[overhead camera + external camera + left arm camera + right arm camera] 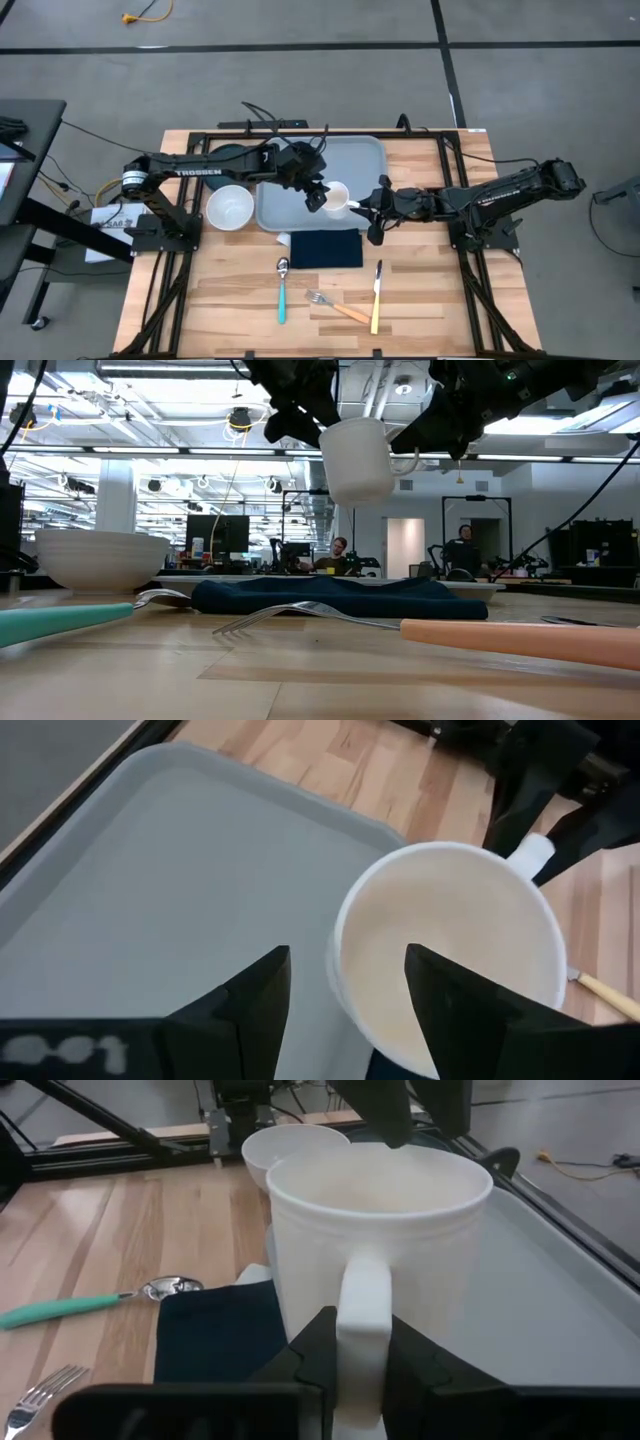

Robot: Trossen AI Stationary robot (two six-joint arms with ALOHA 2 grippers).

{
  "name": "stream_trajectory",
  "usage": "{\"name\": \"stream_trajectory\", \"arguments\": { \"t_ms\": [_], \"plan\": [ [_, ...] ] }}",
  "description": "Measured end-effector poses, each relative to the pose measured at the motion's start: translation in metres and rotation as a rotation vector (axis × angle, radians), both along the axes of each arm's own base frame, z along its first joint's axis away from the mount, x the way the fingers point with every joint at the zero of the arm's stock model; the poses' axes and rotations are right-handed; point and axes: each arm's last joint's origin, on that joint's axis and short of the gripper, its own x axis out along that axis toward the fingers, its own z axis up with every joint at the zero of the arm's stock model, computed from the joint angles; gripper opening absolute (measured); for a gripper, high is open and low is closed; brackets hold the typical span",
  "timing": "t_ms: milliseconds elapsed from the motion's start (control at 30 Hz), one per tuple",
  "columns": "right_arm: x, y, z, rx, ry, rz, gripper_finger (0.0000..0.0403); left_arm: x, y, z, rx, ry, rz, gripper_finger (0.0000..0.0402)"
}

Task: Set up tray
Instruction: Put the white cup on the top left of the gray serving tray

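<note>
Cup (337,197) in right claw (362,205), "TROSSEN" on arm (200,171)

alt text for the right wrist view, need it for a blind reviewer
A white mug fills the view, its handle pinched between the right gripper's dark fingers, held above the edge of the grey-blue tray. Beside it lie a dark navy napkin, a teal-handled spoon and a fork on the wooden table; a white bowl sits behind the mug.

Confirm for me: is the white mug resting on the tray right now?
No: in the low view the mug hangs well above the tabletop, with the right gripper clamped on its handle.
</note>
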Motion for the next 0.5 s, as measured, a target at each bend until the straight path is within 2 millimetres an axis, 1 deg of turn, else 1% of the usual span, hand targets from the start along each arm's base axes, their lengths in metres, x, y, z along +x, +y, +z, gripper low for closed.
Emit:
{"name": "stream_trajectory", "arguments": {
  "t_ms": [300, 500],
  "plan": [
    [0.0004, 0.0001, 0.0010, -0.005, -0.009, 0.005, 0.0037, -0.0013, 0.0034, -0.0012, -0.049, 0.006, -0.009, 0.0187],
    [0.0004, 0.0001, 0.0009, -0.005, -0.009, 0.005, 0.0050, -0.0014, 0.0033, -0.0014, -0.050, 0.008, -0.009, 0.0187]
  ]
}}
